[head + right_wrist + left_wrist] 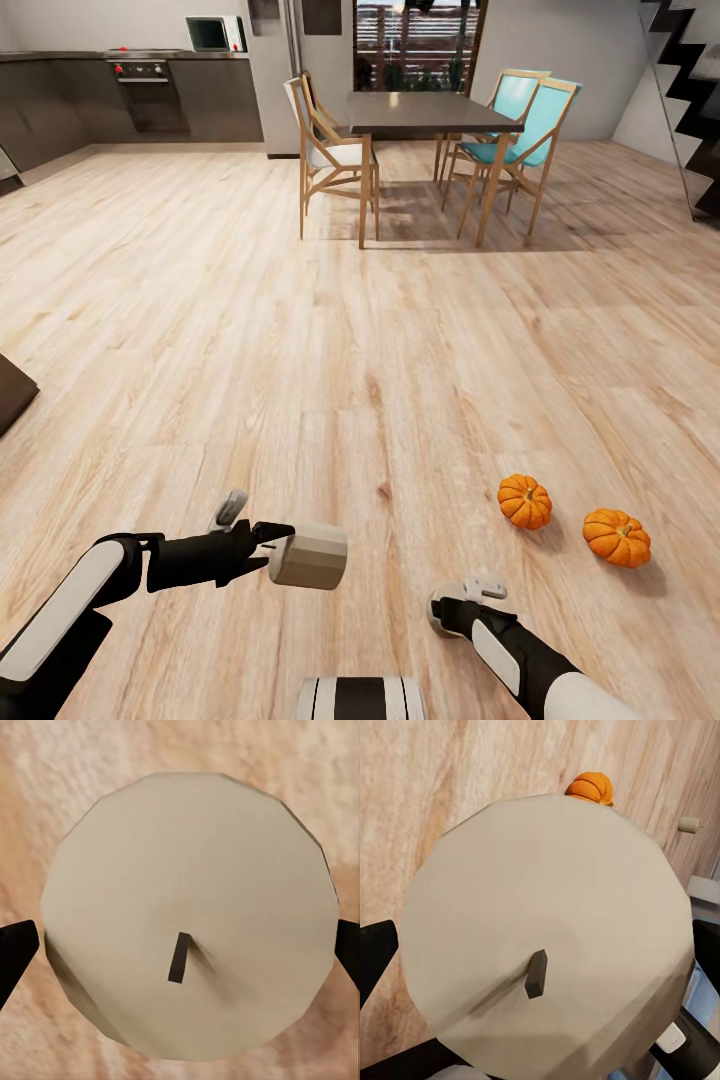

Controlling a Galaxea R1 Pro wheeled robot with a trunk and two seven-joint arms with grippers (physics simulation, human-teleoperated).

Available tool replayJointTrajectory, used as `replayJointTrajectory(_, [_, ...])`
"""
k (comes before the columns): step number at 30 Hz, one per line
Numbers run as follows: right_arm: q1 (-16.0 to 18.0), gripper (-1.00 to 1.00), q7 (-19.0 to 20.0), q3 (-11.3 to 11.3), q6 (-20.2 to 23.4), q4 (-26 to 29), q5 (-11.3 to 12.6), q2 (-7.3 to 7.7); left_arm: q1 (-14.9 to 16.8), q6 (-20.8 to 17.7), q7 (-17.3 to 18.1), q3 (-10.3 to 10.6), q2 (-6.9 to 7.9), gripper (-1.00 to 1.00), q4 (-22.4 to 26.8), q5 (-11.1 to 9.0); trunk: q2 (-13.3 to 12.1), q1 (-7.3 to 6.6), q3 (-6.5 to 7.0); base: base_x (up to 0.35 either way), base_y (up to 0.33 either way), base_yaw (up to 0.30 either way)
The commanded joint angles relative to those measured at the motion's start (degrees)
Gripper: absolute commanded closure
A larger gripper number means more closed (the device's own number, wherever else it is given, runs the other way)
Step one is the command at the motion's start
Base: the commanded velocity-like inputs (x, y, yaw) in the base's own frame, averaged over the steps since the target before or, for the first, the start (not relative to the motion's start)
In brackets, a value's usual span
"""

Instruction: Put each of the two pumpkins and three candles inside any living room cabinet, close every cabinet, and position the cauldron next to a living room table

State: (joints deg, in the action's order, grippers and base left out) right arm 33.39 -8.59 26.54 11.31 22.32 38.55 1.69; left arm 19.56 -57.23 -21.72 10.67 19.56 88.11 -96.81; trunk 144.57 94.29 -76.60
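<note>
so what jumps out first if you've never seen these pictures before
Two orange pumpkins sit close together on the pale wood floor, ahead and to the robot's right. Each gripper holds a beige candle with a dark wick end-on to its wrist camera: one in the left gripper, the other candle between the right fingers. Farther off, a dark dining table stands with wooden chairs around it.

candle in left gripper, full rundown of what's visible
The candle is a short, stout, beige cylinder with faceted edges and a matte, waxy look. The left wrist view shows its flat round top with a short dark unlit wick at the middle. The left gripper holds it above the wood floor, tipped on its side, with dark fingers at either side of it. Nothing else touches it.
</note>
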Motion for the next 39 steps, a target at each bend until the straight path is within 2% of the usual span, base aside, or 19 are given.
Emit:
replayJointTrajectory(1, [0.01,1.00,-0.46,0.51,0.22,0.18,0.56,0.07,0.04,0.02,-0.61,0.06,0.04,1.00,0.05,-0.66,0.02,-0.01,-0.04,0.000,0.000,0.000])
replayJointTrajectory(27, [0.01,1.00,-0.46,0.44,0.29,0.18,0.56,0.07,0.04,0.02,-0.61,0.06,-0.05,1.00,0.05,-0.66,0.02,-0.01,-0.04,0.000,0.000,0.000])
replayJointTrajectory(39, [0.01,1.00,-0.46,0.44,0.29,0.20,0.56,0.07,0.04,0.02,-0.62,0.14,-0.05,1.00,0.05,-0.66,-0.14,-0.32,2.62,0.000,0.000,0.000])
